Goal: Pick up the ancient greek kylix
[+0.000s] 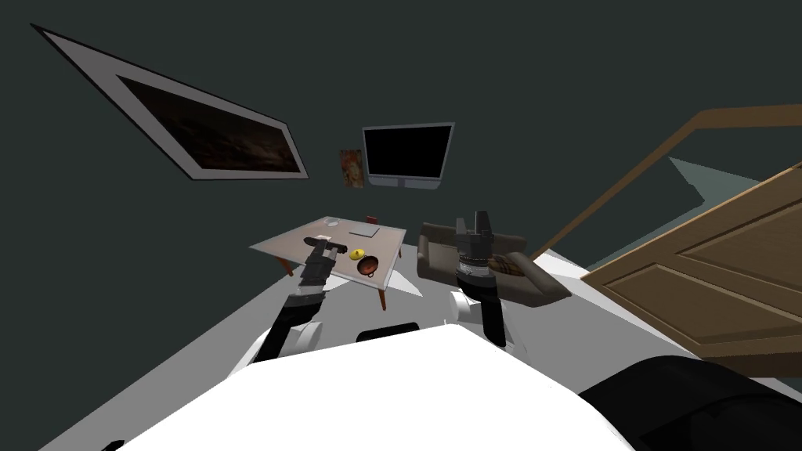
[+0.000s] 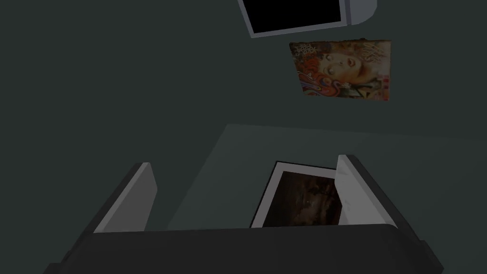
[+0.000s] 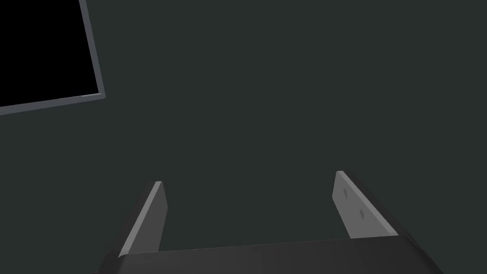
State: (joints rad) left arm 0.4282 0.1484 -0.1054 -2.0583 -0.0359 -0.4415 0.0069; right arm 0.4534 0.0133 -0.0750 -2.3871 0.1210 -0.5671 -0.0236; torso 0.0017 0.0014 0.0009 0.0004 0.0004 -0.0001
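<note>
Head view, centre of frame: a low pale surface point(image 1: 389, 239) on brown legs.

The kylix point(image 1: 368, 265), a shallow reddish-brown bowl, stands near the lower right edge of that surface. A small yellow object point(image 1: 357, 254) sits just beside it, to the upper left.

The left gripper point(image 1: 327, 243) is over the surface, left of the yellow object and apart from the kylix. In the left wrist view its fingers point(image 2: 142, 200) stand well apart with nothing between them.

The right gripper point(image 1: 479, 218) is raised right of centre, above a brown sofa point(image 1: 435, 252), well apart from the surface. Its fingers point(image 3: 153, 214) are likewise spread and hold nothing.

A flat grey item point(image 1: 365, 232) lies toward the upper edge of the surface. A brown door point(image 1: 705, 282) occupies the right of the frame.
</note>
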